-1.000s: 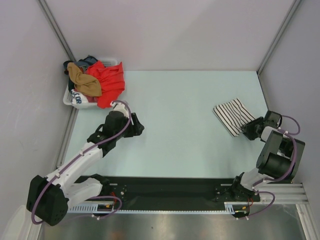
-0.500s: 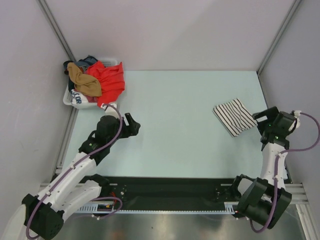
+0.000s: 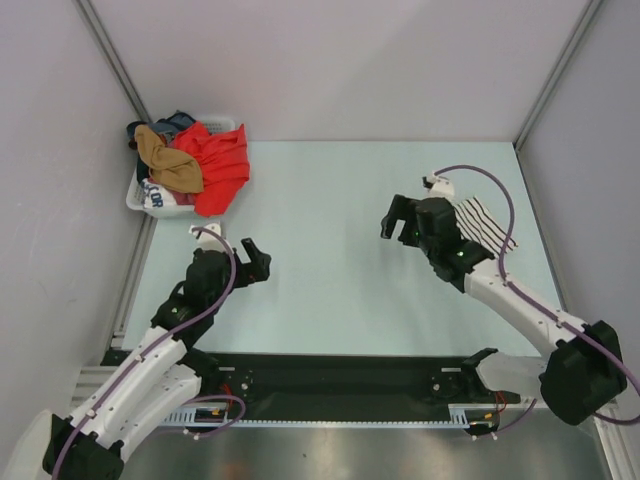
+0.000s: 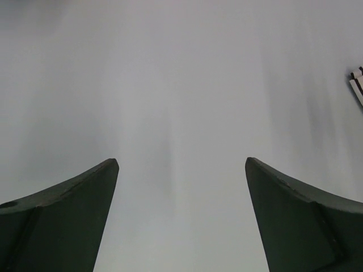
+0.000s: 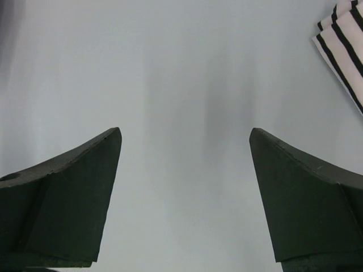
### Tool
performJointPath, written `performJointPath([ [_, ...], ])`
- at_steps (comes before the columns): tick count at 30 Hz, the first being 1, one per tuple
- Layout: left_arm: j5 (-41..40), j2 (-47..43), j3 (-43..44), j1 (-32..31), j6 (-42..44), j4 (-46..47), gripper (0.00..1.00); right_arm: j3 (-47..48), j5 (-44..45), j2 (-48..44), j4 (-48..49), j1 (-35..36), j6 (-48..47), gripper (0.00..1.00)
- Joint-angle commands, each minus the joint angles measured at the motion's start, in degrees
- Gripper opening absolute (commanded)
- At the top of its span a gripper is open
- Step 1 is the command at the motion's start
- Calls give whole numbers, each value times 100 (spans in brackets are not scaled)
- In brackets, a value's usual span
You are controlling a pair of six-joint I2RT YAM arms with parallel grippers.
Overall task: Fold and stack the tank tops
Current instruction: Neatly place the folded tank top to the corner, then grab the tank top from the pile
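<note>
A folded striped top point(image 3: 488, 222) lies near the right edge of the surface point(image 3: 330, 180), partly under the right arm. A tan top point(image 3: 170, 168) sits crumpled in a basket point(image 3: 138, 200) at the far left corner, beside red cloth point(image 3: 222, 165). Both tops look soft, light and limp; the tan one is probably best pinched at a hem or strap. The left tool point(image 3: 257, 256) and right tool point(image 3: 398, 226) are spread wide, holding and touching nothing.

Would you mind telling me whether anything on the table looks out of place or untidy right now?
Only the white basket in the far left corner: it is overfull, and a red garment spills out over its rim. The folded striped tank top lies flat, at a slant.
</note>
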Motion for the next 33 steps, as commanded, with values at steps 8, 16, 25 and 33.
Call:
performJointPath([
  [8, -1454, 209, 355, 22, -428, -398, 100, -691, -392, 989, 1962, 518, -359, 100],
  [16, -1370, 1062, 1498, 1093, -685, -594, 100, -1026, -364, 1438, 2445, 721, -368, 100],
  [25, -1517, 2714, 3062, 1894, -1247, -557, 100, -1034, -497, 1552, 2577, 782, -544, 98],
  [33, -1342, 3945, 3934, 2158, -1449, -857, 99, -1017, -391, 1526, 2533, 782, -553, 97],
])
